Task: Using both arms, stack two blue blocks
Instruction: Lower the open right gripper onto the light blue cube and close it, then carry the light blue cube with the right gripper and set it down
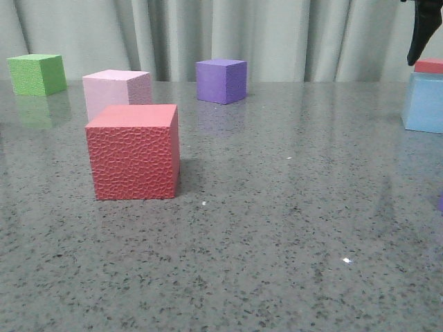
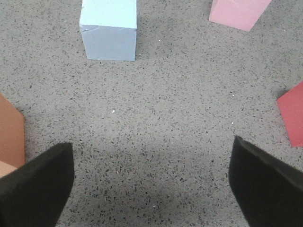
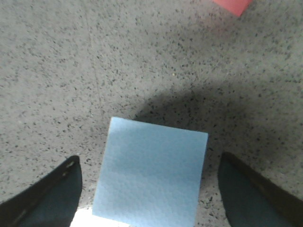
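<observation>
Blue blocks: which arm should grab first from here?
Right. The right gripper is open and already just above a blue block. The left gripper is open over bare table, its blue block well ahead.

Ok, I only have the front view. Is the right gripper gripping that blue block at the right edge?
Observer: No. The right wrist view shows the right gripper open, still just above the blue block.
Operator: And the left gripper? I can't see it.
Observer: The left gripper is open over bare table, holding nothing.
Operator: Any blue near it?
Observer: Yes, another blue block stands ahead of it, untouched.
</observation>
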`<state>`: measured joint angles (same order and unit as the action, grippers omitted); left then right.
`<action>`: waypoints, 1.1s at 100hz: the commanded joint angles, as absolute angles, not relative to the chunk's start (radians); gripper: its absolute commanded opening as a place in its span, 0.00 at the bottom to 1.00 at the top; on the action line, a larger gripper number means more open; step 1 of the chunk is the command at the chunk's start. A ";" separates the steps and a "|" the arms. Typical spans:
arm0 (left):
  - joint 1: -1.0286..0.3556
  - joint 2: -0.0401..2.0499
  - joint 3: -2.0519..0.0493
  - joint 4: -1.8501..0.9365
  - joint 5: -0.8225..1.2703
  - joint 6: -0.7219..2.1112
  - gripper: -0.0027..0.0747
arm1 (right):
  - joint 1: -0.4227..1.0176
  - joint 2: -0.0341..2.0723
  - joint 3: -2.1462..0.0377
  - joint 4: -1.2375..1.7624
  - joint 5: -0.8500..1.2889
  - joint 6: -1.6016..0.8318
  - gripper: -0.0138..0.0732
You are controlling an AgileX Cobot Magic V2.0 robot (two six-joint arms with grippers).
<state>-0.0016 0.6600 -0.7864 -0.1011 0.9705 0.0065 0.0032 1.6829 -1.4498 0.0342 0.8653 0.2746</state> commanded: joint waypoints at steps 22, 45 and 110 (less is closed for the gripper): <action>0.000 0.666 -0.817 -0.116 0.916 0.000 0.84 | -0.003 1.703 -1.485 0.023 0.820 0.277 0.83; 0.000 0.666 -0.817 -0.116 0.916 0.000 0.84 | -0.003 1.726 -1.485 0.023 0.836 0.277 0.81; 0.000 0.666 -0.817 -0.116 0.916 0.000 0.84 | 0.033 1.723 -1.614 0.024 0.995 0.259 0.54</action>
